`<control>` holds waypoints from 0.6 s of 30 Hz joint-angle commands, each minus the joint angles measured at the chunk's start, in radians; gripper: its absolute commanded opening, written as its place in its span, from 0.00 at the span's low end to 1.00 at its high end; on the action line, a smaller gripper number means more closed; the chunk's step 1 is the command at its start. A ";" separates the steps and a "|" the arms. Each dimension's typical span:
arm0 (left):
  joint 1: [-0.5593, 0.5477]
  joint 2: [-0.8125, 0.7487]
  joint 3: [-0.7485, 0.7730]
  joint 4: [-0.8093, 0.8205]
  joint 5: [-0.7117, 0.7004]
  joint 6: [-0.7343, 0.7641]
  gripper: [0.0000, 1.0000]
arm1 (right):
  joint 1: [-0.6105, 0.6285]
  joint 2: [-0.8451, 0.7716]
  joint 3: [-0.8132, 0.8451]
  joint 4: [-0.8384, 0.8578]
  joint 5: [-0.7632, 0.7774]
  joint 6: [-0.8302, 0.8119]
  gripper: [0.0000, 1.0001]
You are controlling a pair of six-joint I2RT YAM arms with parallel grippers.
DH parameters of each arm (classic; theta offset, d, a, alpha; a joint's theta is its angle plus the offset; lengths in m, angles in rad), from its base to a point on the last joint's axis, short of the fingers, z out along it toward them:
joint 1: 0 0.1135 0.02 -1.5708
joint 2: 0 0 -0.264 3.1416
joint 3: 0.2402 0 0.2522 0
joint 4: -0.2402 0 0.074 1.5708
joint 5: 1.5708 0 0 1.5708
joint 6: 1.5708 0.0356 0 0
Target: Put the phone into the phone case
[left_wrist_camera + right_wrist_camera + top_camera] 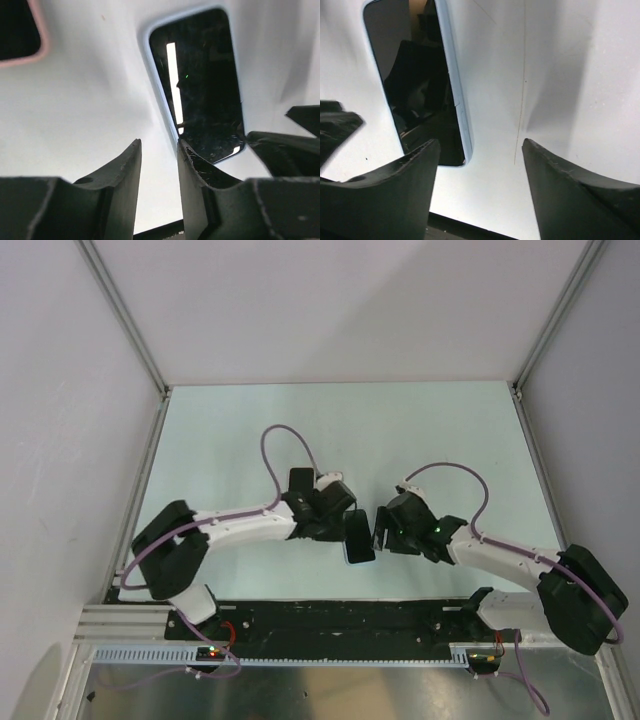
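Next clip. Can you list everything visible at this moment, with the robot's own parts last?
phone: one, black screen with a pale blue rim, flat on the table between the ends of the two arms.
pink-rimmed dark item: one, only a corner shows, at the upper left of the left wrist view; cannot tell if it is a phone or a case.
table: one, pale, enclosed by white panels.
arms: two, white and black, reaching in from the near edge.
left fingers: two, black, apart with nothing between them, at the phone's near corner.
right fingers: two, black, wide apart and empty, beside the phone's long edge.
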 commanded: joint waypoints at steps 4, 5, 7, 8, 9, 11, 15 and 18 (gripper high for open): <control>0.123 -0.272 -0.029 -0.033 -0.054 0.058 0.42 | 0.106 0.113 0.122 0.072 0.099 -0.043 0.88; 0.144 -0.300 -0.043 -0.033 -0.052 0.064 0.43 | 0.121 0.142 0.144 0.071 0.111 -0.053 0.90; 0.174 -0.349 -0.073 -0.035 -0.047 0.077 0.44 | 0.155 0.193 0.182 0.071 0.143 -0.072 0.94; 0.186 -0.367 -0.087 -0.037 -0.042 0.082 0.45 | 0.167 0.218 0.199 0.068 0.156 -0.075 0.94; 0.198 -0.388 -0.099 -0.037 -0.038 0.087 0.45 | 0.179 0.247 0.220 0.059 0.168 -0.077 0.95; 0.216 -0.417 -0.117 -0.037 -0.034 0.095 0.46 | 0.199 0.299 0.255 0.039 0.191 -0.077 0.96; 0.237 -0.454 -0.140 -0.036 -0.023 0.108 0.47 | 0.238 0.377 0.319 -0.026 0.245 -0.066 0.96; 0.247 -0.467 -0.148 -0.037 -0.016 0.116 0.47 | 0.259 0.439 0.376 -0.092 0.283 -0.047 0.96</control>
